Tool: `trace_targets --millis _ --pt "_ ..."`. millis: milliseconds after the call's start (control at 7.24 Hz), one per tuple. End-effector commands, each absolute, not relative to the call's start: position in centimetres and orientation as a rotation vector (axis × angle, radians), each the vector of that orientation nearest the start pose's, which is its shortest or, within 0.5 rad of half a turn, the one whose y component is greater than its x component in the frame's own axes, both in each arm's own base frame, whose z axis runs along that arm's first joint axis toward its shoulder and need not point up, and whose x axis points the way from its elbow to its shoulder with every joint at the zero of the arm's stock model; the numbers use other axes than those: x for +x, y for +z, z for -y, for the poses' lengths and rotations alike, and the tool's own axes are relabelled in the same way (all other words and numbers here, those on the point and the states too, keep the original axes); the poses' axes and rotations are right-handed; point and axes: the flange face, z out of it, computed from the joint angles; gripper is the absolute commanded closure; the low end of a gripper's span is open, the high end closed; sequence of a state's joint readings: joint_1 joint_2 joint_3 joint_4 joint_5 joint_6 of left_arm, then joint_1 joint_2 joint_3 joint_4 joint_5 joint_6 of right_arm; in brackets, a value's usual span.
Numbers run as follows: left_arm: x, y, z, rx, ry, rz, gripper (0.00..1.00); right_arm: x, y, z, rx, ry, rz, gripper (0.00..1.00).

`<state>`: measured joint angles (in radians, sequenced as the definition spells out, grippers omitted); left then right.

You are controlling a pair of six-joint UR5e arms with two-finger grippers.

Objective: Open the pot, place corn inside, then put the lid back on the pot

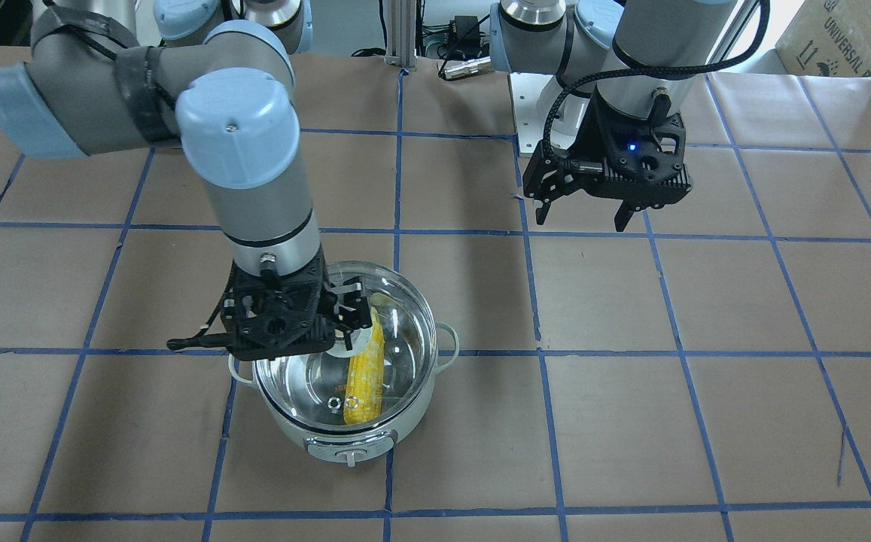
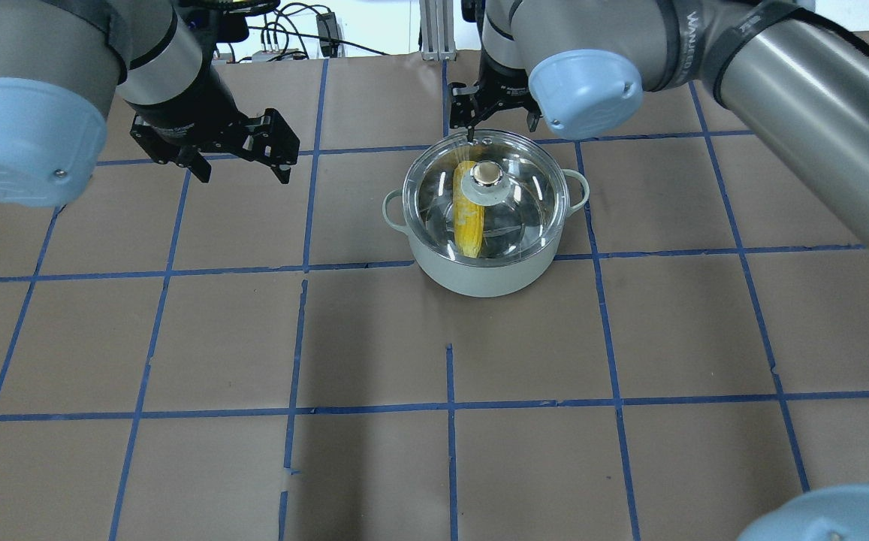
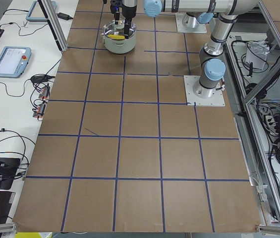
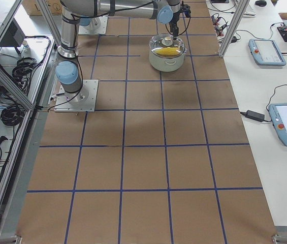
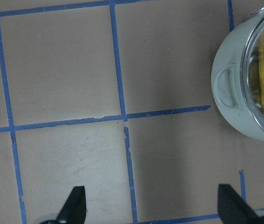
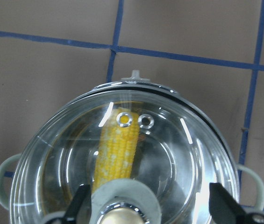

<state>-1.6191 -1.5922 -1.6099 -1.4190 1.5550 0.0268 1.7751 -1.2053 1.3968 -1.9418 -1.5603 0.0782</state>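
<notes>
The pale mint pot stands on the table with the clear glass lid resting on it and its beige knob at the centre. The yellow corn lies inside under the glass, and shows in the right wrist view. My right gripper is open just above the lid, its fingers spread either side of the knob and not touching it. My left gripper is open and empty, above bare table beside the pot.
The table is brown paper with a blue tape grid. The pot's control knob panel faces away from the robot. Cables and a metal post stand at the robot-side edge. Tablets lie on side benches.
</notes>
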Motion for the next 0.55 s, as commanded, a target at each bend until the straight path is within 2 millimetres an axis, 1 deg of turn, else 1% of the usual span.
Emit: trace_targets --millis 0,138,276,415 --pt "-15.9 48.0 50.3 0.108 -0.162 -3.151 0.00 19.2 45.4 59.9 -0.093 -0.239 -3.103 0.00" --pt "-15.9 48.0 50.2 0.110 -0.152 -3.151 0.00 16.7 47.4 58.3 -0.105 -0.224 -3.109 0.00" --pt "-15.9 48.1 50.3 0.107 -0.147 -3.151 0.00 15.6 48.9 56.2 -0.091 -0.250 -3.109 0.00" --pt "-16.0 47.8 50.4 0.112 -0.140 -3.155 0.00 15.5 49.2 52.1 -0.091 -0.246 -3.109 0.00"
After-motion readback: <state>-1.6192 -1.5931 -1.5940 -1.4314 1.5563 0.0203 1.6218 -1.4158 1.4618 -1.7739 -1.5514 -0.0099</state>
